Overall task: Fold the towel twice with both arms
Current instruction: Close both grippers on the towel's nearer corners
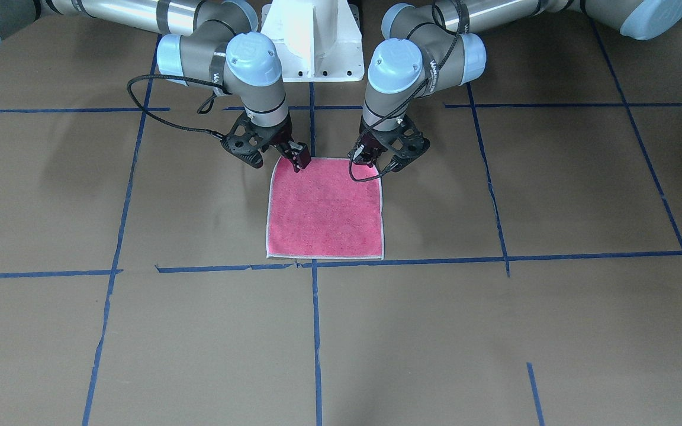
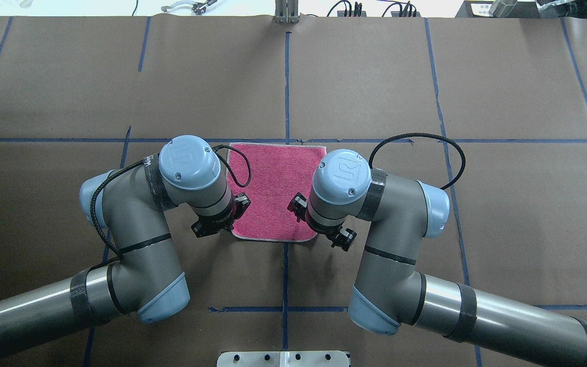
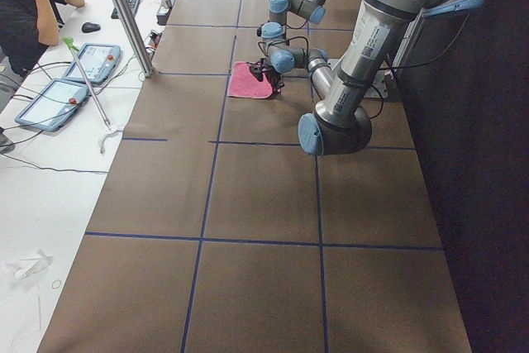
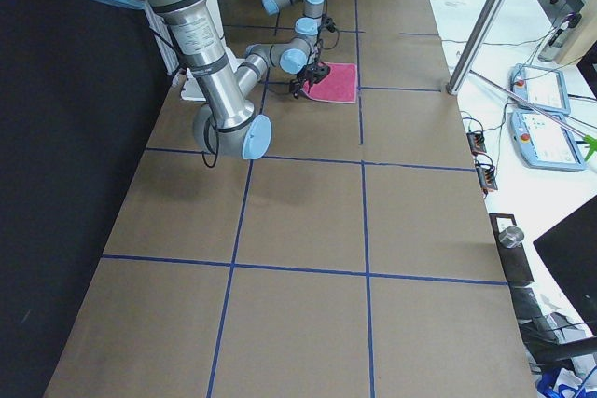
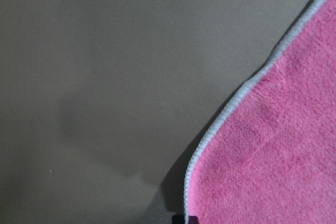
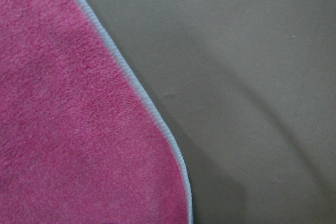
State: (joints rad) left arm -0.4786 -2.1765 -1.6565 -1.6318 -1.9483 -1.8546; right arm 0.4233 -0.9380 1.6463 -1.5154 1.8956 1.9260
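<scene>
One towel lies flat on the brown desk, pink face up, with pale edging all round. Its edge farthest from the robot runs just beside a blue tape line. Over the opposite edge, near the white base, the left arm and right arm bend steeply down. The left hand sits at one corner of that edge and the right hand at the other, both low against the cloth. The left hand is closed, apparently pinching the towel; cannot tell whether the right hand is open, closed or pinching it. Each wrist view shows a rounded towel corner on bare desk.
</scene>
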